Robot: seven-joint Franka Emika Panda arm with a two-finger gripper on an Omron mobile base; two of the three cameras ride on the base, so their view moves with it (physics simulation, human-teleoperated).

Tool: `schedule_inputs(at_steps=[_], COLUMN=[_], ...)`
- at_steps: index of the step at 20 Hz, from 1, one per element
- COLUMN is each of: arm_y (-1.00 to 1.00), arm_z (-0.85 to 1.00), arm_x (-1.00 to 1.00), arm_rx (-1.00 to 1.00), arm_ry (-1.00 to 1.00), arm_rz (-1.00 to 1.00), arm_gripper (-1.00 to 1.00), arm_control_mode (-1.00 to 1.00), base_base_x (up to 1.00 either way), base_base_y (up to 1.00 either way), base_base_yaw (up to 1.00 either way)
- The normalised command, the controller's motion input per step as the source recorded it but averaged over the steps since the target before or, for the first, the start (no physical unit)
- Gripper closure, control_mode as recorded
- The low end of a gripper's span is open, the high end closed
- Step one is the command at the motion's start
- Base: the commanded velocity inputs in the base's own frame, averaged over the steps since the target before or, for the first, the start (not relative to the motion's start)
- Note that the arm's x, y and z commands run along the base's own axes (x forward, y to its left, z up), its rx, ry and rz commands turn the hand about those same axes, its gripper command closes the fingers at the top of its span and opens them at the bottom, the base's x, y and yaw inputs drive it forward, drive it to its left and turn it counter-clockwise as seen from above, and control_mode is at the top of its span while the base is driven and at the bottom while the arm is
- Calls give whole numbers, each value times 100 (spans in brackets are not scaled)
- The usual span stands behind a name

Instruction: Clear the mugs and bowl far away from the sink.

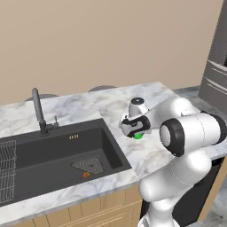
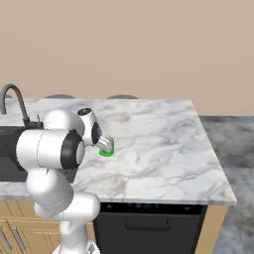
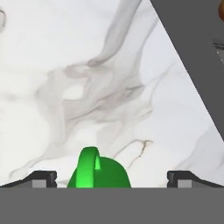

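Marble worktop (image 2: pixel 158 139) with a black sink (image 1: pixel 53 155) set into its left part. Dark curved faucet (image 1: pixel 39 111) behind the sink at the back rim. Wire rack (image 1: pixel 6 170) along the sink's left side, drain strainer (image 1: pixel 90 165) on the sink floor toward its right front corner, with a small orange item (image 1: pixel 86 175) just beside it, too small to identify.

Green mug (image 2: pixel 107 147) lying on its side on the worktop, just right of the sink's right rim and nearer the front edge than the back. Partly covered by the arm in both base views; only a sliver of green visible below the hand in the left base view (image 1: pixel 138 136).

Gripper (image 3: pixel 112 178) directly above the mug, pointing down, jaws spread wide. In the hand view, fingertips (image 3: pixel 41 178) at either side of the bottom, well apart, with the mug (image 3: pixel 99 171) between them and its handle loop facing up toward the camera. No contact visible between fingertips and mug; nothing held. Height of the gripper over the mug hard to judge, possibly close above it.

Right half of the worktop bare marble out to the right edge. Dark panel (image 2: pixel 149 223) under the worktop's front edge, wooden cabinet fronts (image 1: pixel 88 213) under the sink.
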Motion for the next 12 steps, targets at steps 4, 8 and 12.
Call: schedule_inputs(at_steps=[4, 8, 12], arm_y=[0, -3, -5], arm_z=[-8, -7, -9], arm_x=[11, 7, 8], arm_rx=[0, 0, 0], arm_ry=[0, 0, 0], arm_rz=[0, 0, 0], arm_gripper=[-100, -100, -100], arm_control_mode=[-100, -100, -100], base_base_x=[0, 0, 0], base_base_y=[0, 0, 0], base_base_yaw=[0, 0, 0])
